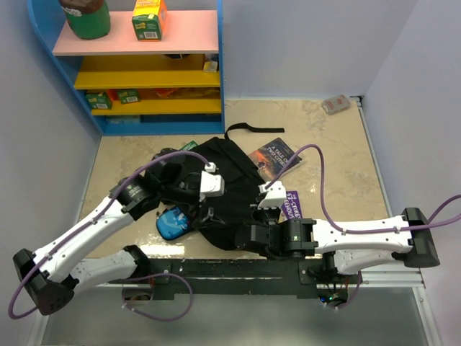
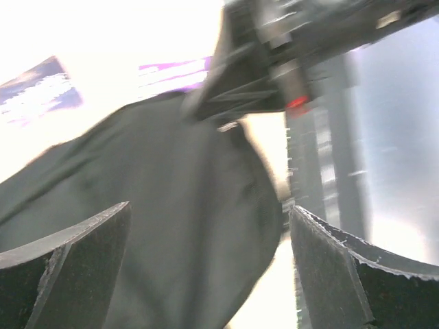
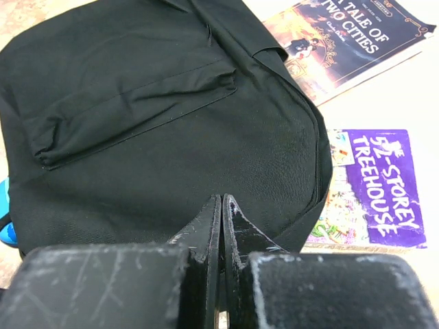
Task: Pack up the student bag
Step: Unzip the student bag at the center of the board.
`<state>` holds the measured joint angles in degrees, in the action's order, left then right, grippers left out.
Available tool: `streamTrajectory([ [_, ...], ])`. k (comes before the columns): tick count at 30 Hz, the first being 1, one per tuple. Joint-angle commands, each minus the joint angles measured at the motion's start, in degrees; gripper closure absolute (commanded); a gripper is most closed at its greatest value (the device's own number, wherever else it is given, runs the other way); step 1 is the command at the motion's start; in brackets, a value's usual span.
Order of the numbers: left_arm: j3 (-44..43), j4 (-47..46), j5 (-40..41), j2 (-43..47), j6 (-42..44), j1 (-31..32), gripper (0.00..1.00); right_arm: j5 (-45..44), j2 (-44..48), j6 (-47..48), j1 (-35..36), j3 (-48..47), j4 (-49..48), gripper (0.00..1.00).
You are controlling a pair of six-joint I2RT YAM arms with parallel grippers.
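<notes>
The student bag (image 1: 223,191) is a black fabric backpack lying flat mid-table, with a strap at its far end. My left gripper (image 1: 193,193) hovers over the bag's left part. In the left wrist view it (image 2: 210,212) is open wide, with the bag's cloth (image 2: 171,205) loose beneath the jaws. My right gripper (image 1: 252,229) is at the bag's near right edge. It is shut (image 3: 223,200) with nothing between the fingers, well above the bag's cloth (image 3: 171,116). Two books lie to the right of the bag: A Tale of Two Cities (image 1: 276,158) (image 3: 343,38) and a purple Treehouse book (image 1: 292,204) (image 3: 374,185).
A blue pencil case (image 1: 173,223) (image 3: 5,223) lies against the bag's near left side. A blue shelf unit (image 1: 144,72) with cartons stands at the back left. A small white object (image 1: 336,104) sits in the far right corner. Walls close in both sides.
</notes>
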<state>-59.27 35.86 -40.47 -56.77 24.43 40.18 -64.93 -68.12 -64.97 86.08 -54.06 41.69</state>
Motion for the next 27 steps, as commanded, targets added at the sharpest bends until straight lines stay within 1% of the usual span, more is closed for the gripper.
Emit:
streamTrajectory([
  [1,4.15,-11.50,-0.96,-2.90,-15.87,4.02,0.00,-1.96,0.26,-2.18,-0.22,-2.98,0.41,1.00],
  [4,4.07,-13.88,2.14,-5.18,-17.56,4.29,0.00,-1.78,0.44,-3.41,-0.22,-3.15,1.11,1.00],
  [7,4.76,-17.39,1.71,-7.03,-21.69,4.81,0.00,-1.78,0.79,-3.67,-0.30,-3.33,1.20,1.00],
  [12,9.25,-19.51,0.92,-7.83,-23.89,4.90,0.00,-1.61,1.05,-3.15,-0.21,-4.03,1.64,1.00],
  [13,9.95,-19.42,-1.00,-7.83,-23.90,4.99,0.00,-1.52,1.23,-3.06,-0.21,-3.77,1.64,1.00],
  [15,10.40,-19.25,-2.07,-7.83,-23.20,5.25,0.00,-1.43,1.67,-1.92,-0.21,-3.33,-0.11,1.00],
  [20,11.72,-18.01,-1.45,-9.23,-20.12,6.13,0.00,-1.08,1.06,0.81,-0.30,-3.59,-2.49,1.00],
  [23,11.02,-17.93,-2.33,-10.72,-19.07,7.36,0.00,-0.90,0.18,1.68,-0.30,-4.12,-3.28,1.00],
  [27,9.87,-18.01,-0.49,-12.57,-17.84,8.51,0.00,-0.20,0.00,3.53,-0.21,-4.47,-6.87,1.00],
])
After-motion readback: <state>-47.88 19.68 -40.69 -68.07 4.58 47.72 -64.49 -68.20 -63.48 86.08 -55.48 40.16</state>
